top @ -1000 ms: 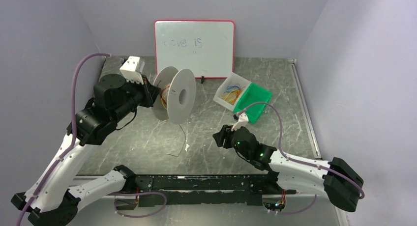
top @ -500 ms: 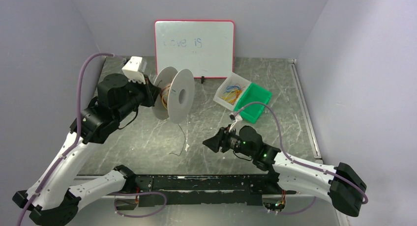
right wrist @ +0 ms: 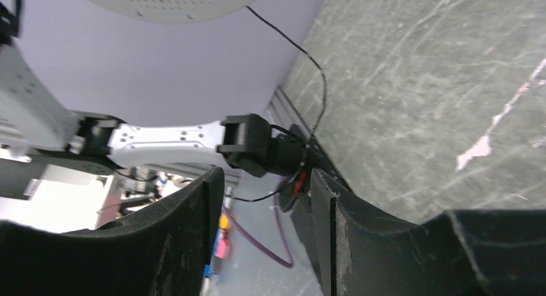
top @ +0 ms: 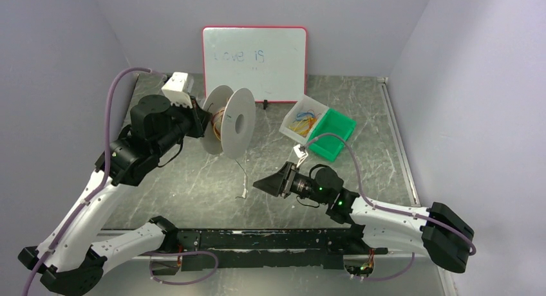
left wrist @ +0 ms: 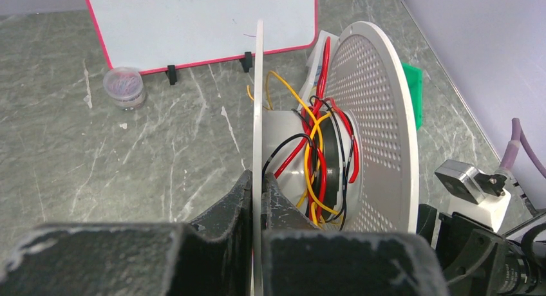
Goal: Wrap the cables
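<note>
A white two-flange spool is held up in the air over the table's back left. Red, yellow and black cables are wound loosely on its hub. My left gripper is shut on the spool's near flange, one finger on each face. A thin black strand hangs from the spool to the table; it also shows in the right wrist view. My right gripper is open and empty, well above the table just right of that strand, pointing left. Its fingers hold nothing between them.
A whiteboard leans on the back wall. A white bin with orange-yellow wires and a green bin sit at the back right. A small round jar stands by the whiteboard. A black rail runs along the near edge.
My right gripper has swung left and higher, toward the strand under the spool, and now points left. My left gripper keeps hold of the spool, nearly still.
</note>
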